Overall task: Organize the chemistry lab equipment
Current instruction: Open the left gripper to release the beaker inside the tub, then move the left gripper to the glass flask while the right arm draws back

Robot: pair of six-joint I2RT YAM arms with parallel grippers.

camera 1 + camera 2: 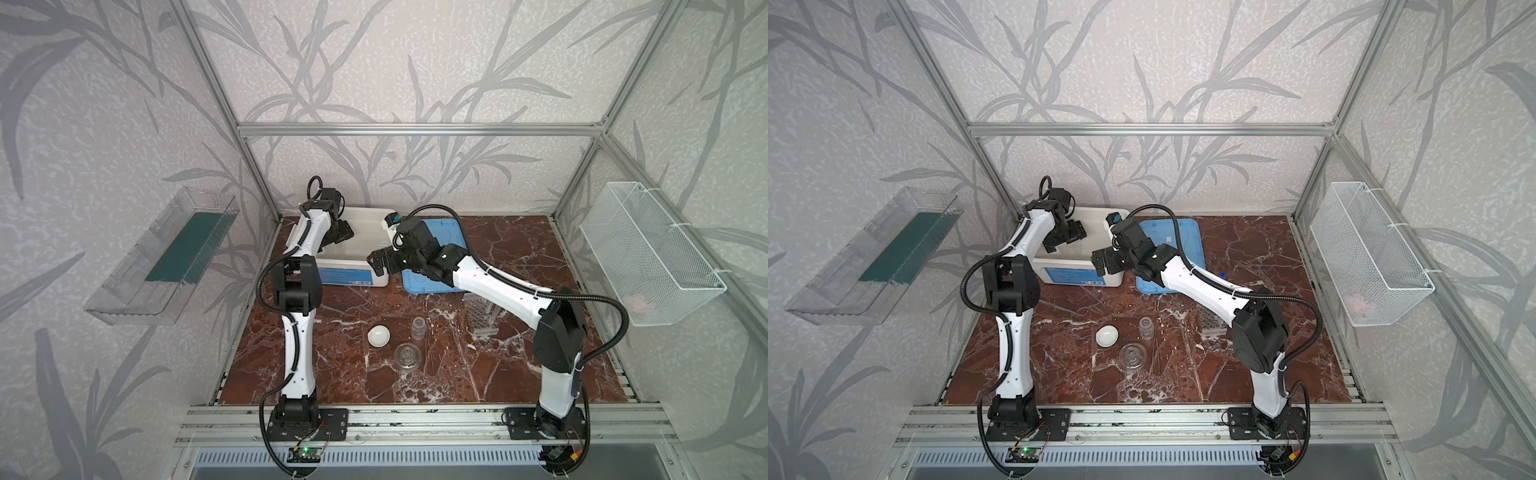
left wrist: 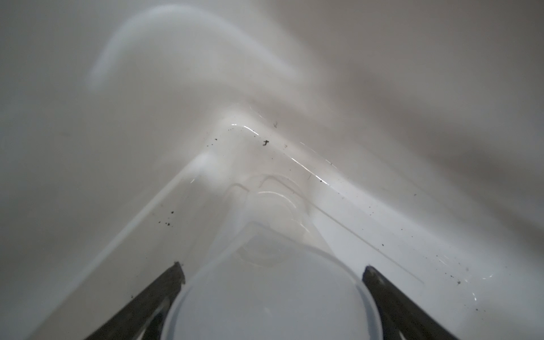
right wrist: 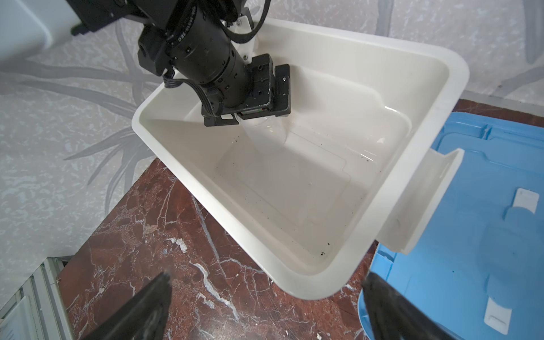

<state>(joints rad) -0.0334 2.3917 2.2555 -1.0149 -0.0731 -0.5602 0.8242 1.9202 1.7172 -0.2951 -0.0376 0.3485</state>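
Note:
My left gripper (image 1: 341, 240) (image 2: 272, 270) reaches down into a corner of the white tub (image 1: 357, 276). Its jaws stand wide open on either side of the rim of a small clear beaker (image 2: 273, 303), which rests tilted on the tub floor (image 3: 266, 132). My right gripper (image 1: 376, 266) (image 3: 268, 276) hovers open and empty over the tub's near right corner. On the marble in both top views lie a white domed dish (image 1: 379, 336), a clear jar (image 1: 419, 326), a round glass vessel (image 1: 406, 356), thin rods (image 1: 430, 353) and a clear multi-hole rack (image 1: 482, 318), partly hidden by the right arm.
The blue lid (image 1: 419, 282) (image 3: 485, 206) lies flat right of the tub, under the right wrist. A clear bin (image 1: 166, 257) hangs on the left wall and a white wire basket (image 1: 652, 257) on the right. Metal frame posts and a front rail border the marble.

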